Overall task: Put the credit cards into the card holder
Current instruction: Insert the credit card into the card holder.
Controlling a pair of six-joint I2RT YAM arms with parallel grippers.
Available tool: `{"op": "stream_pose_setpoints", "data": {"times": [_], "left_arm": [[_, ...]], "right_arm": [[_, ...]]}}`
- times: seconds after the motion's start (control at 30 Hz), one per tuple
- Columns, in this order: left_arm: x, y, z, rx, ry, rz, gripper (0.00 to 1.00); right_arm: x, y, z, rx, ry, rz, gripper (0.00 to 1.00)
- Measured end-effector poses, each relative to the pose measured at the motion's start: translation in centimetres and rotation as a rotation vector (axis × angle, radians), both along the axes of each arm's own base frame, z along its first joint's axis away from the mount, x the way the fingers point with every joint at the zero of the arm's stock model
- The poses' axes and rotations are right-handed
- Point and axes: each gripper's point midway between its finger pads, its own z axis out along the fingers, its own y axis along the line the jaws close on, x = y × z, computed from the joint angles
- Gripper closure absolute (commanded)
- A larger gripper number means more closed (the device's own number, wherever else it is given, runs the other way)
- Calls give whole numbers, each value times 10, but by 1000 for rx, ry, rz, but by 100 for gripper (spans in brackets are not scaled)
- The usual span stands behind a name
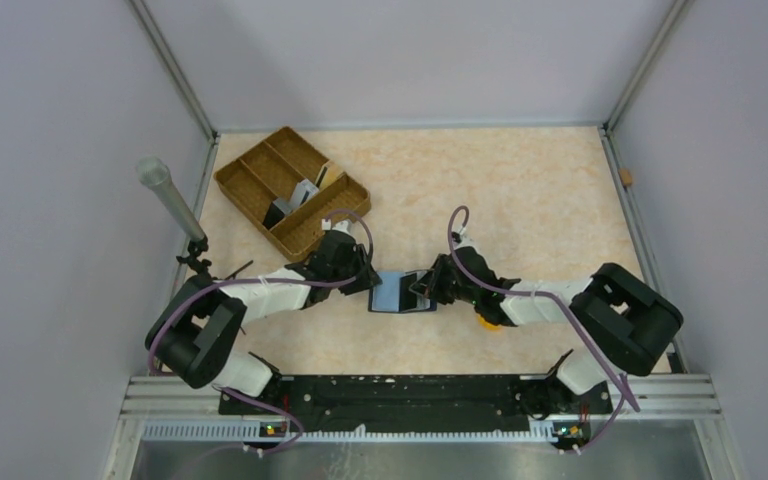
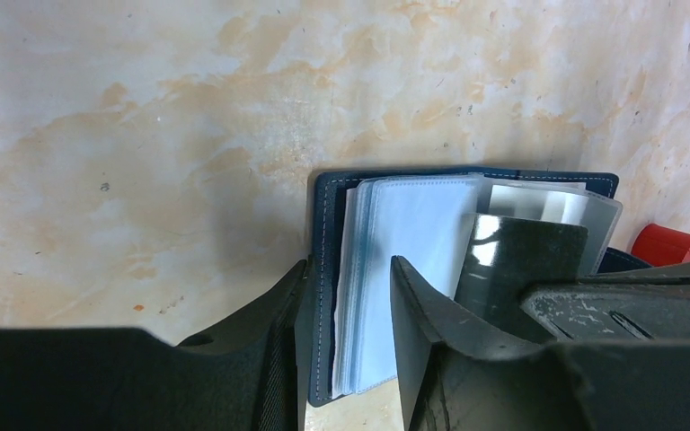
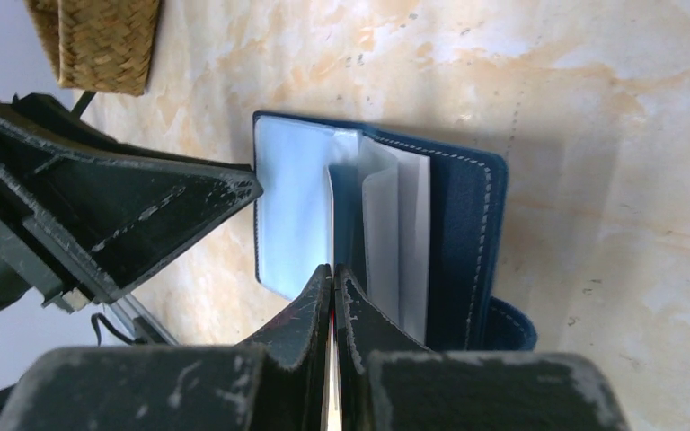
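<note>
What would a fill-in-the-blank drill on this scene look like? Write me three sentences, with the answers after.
1. The blue card holder lies ____, not folded shut.
2. The right pincer is shut on a thin ____.
3. The woven tray sits on the ____ arm's side.
Missing words: open; card; left.

The beige table (image 1: 520,190) bears the open card holder (image 1: 392,292) between the left gripper (image 1: 368,283) and right gripper (image 1: 422,288), a woven tray (image 1: 228,186) beyond the left jaws, and a red piece (image 2: 669,244) near the right.
</note>
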Motion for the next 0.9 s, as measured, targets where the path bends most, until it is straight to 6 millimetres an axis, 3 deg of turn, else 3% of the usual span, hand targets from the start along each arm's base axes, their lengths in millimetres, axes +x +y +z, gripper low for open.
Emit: {"op": "stream_pose_setpoints", "data": {"times": [0.33,0.9], "left_arm": [[0,0,-1,7,-3,3,63],[4,-2,-3,9,-13,8,68]], "right_arm": [[5,-13,-16,-5,42,-117,100],[14,-9,-21,101,54,-202,100]]}}
